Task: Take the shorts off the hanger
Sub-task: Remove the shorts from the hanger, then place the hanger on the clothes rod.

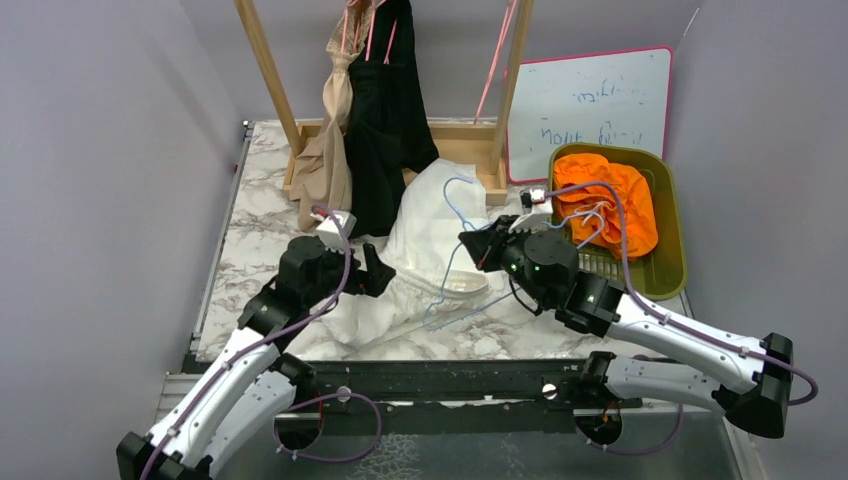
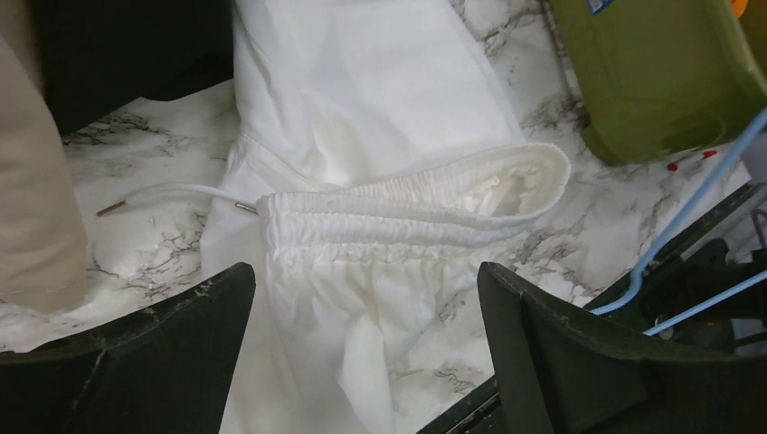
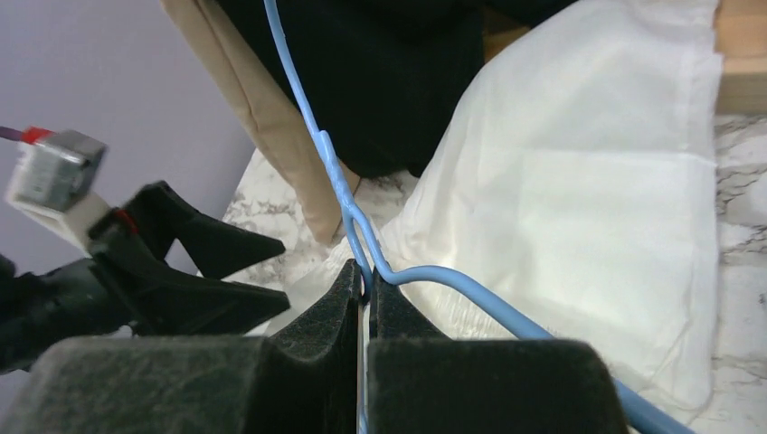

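Left gripper (image 2: pixel 364 276): jaws spread wide, empty, above the waistband of the white shorts (image 2: pixel 362 90), which lie on the table (image 2: pixel 154 235). Right gripper (image 3: pixel 366 287): clamped on the blue hanger (image 3: pixel 336 172) wire. Orange shorts (image 1: pixel 612 200) in green bin (image 1: pixel 672 262). Black shorts (image 1: pixel 385 120) and tan shorts (image 1: pixel 322 165) hang on rack (image 1: pixel 268 70) at the back.

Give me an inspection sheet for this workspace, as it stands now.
Surface: marble table, partly under cloth.
Job's things: white shorts lying on the table; orange shorts in the green bin; black shorts and tan shorts hanging on the wooden rack.
Clutter: nothing seen.
Tools: left tool open over the white waistband; right tool shut on the blue hanger.
Cables: purple cable along each arm.
Surroundings: whiteboard at the back; grey walls.
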`<state>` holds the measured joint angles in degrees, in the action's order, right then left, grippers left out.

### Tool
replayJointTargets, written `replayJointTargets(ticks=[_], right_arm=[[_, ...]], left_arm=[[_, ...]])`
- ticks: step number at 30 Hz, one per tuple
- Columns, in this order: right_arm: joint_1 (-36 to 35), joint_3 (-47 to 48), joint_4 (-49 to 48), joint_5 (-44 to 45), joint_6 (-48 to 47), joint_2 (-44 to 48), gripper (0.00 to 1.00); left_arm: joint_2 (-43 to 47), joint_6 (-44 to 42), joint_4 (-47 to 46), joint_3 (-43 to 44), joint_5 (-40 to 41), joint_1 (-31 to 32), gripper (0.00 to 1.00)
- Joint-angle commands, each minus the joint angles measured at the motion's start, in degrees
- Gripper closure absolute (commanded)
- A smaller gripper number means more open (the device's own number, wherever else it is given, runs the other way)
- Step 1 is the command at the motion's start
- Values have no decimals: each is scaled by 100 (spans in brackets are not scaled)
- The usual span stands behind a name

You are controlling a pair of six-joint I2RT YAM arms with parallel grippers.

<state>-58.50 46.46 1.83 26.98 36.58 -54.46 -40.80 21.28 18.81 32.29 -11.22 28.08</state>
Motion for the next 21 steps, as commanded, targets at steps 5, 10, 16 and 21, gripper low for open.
replayJointTargets(ticks=[5,10,16,21], right_arm=[[13,12,-388,-1006,487,-398,99],[75,156,-433,-1256,487,-424,99],[862,74,-601,-2545,615,-169,99],[1265,-163,-971,-3301,750,3,99]], left_arm=[[1119,345,-223,-67,-640,-21,1],[773,891,-1051,-406,-2501,-21,1],[315,1185,-1775,-673,-3718,-9,1],[149,1330,-2089,-724,-3934,139,1]])
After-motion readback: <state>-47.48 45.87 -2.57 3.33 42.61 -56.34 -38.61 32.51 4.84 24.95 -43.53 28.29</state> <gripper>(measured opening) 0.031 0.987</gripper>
